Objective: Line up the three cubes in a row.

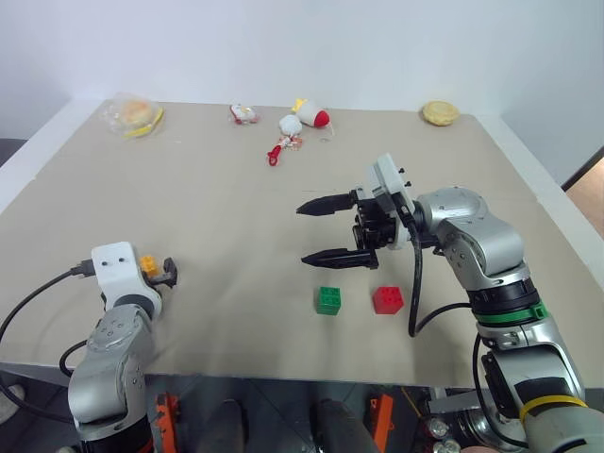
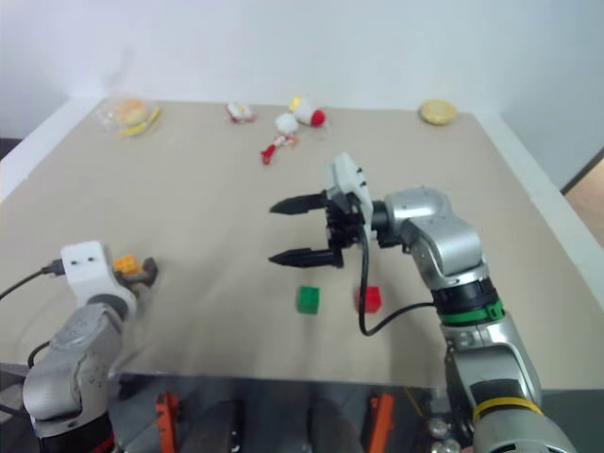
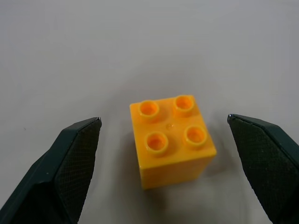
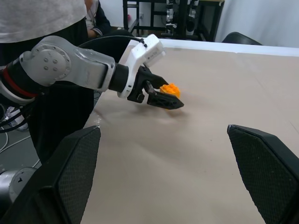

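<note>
The left hand (image 3: 163, 154) stands wide open around the orange-yellow cube (image 3: 170, 140) on the counter (image 1: 217, 198) without touching it, while the empty right hand (image 1: 326, 231) hangs spread just beyond the green cube (image 1: 328, 300) beside the red cube (image 1: 388, 300).

Left hand (image 1: 162, 274) low, fingers spread wide, right hand (image 1: 332, 229) raised, pointing leftward, apparently fully open

Orange-yellow cube (image 3: 170, 139), green cube (image 1: 328, 300), red cube (image 1: 388, 300), all on a beige table (image 1: 217, 189)
</note>
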